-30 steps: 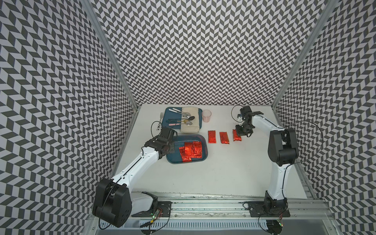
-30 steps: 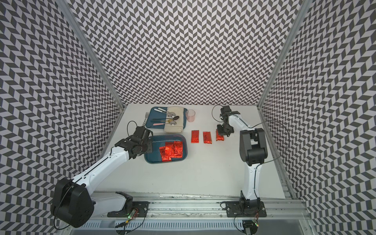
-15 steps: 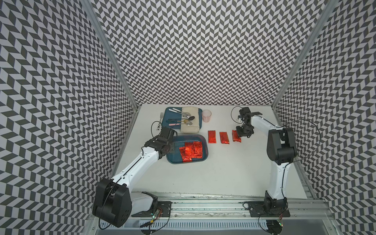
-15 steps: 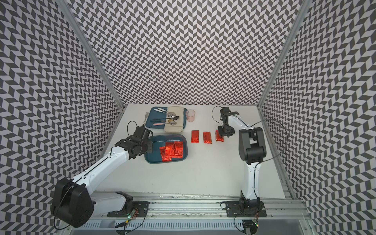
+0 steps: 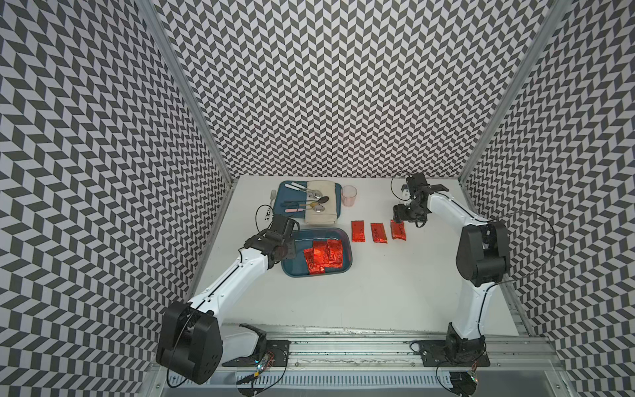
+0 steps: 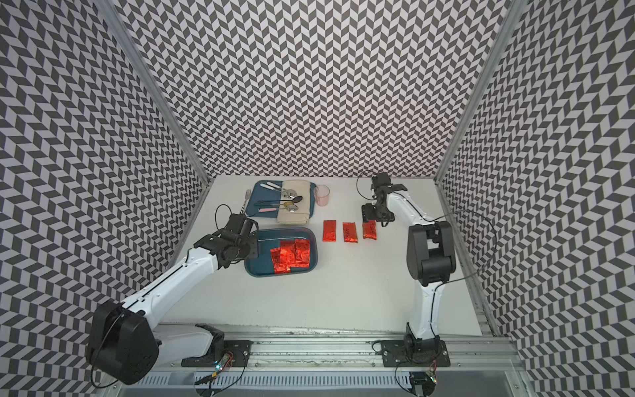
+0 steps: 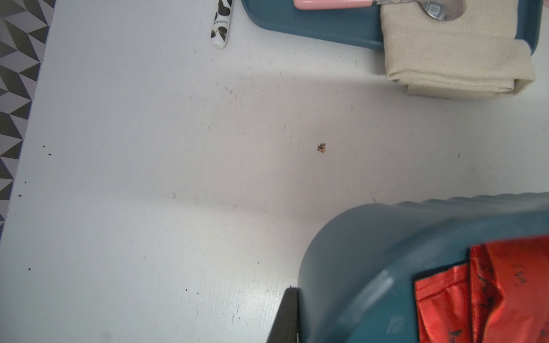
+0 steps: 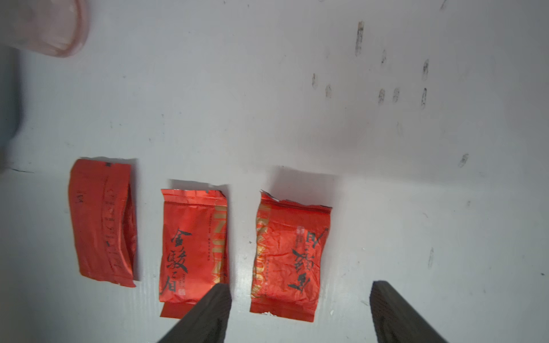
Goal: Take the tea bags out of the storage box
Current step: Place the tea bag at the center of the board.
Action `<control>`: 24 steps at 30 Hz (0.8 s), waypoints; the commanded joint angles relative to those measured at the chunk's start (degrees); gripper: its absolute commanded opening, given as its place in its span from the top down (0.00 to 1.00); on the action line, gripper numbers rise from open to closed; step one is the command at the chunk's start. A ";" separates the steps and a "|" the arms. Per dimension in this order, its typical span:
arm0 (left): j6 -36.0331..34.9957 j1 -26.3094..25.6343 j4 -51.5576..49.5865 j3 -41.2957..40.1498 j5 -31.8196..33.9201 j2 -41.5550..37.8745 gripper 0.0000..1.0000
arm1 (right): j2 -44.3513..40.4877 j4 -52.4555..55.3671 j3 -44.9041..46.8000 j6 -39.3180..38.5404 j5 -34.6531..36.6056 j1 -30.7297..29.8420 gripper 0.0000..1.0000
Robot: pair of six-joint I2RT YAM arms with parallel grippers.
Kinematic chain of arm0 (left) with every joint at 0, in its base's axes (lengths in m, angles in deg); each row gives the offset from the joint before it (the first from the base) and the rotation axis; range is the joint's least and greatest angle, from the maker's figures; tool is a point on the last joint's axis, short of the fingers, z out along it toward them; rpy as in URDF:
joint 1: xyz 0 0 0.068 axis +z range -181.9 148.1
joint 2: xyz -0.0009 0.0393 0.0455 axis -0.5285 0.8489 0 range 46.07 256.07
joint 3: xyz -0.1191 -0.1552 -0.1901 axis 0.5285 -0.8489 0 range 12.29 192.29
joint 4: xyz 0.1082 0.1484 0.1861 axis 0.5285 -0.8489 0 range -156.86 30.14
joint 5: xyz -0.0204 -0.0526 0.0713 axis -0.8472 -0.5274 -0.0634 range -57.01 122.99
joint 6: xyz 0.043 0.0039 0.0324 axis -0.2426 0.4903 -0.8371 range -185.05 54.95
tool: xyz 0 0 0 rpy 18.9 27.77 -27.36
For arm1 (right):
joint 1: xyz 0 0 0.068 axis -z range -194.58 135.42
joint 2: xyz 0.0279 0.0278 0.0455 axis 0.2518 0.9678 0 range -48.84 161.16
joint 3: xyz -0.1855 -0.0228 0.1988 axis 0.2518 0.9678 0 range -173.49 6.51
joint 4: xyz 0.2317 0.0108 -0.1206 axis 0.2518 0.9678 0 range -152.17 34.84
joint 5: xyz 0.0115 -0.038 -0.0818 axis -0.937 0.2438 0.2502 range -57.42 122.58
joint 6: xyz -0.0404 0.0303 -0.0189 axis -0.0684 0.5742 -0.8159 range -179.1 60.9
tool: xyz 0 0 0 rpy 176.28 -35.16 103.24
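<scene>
Left gripper (image 5: 291,250) clamps the box (image 5: 323,231) rim; right gripper (image 8: 298,285), spread open above the table, could drag the tea bag (image 8: 289,255) beneath.

Shiny, crinkled red foil on the tea bags (image 8: 289,258), with flat dark print. Smooth teal plastic with a soft sheen on the storage box (image 7: 356,267), lower right of the left wrist view. Matt white, scuffed and speckled on the table (image 7: 148,148). Coarse beige woven cloth (image 7: 451,59) at upper right, over a smooth blue plastic tray (image 7: 312,26). Polished metal on the spoon (image 7: 442,9). Glossy, translucent pink on the cup (image 8: 50,29).
</scene>
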 commanded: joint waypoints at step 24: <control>-0.37 -0.16 1.91 -0.13 -1.23 -0.88 1.00 | 4.75 -5.76 7.61 2.84 2.32 -2.38 0.30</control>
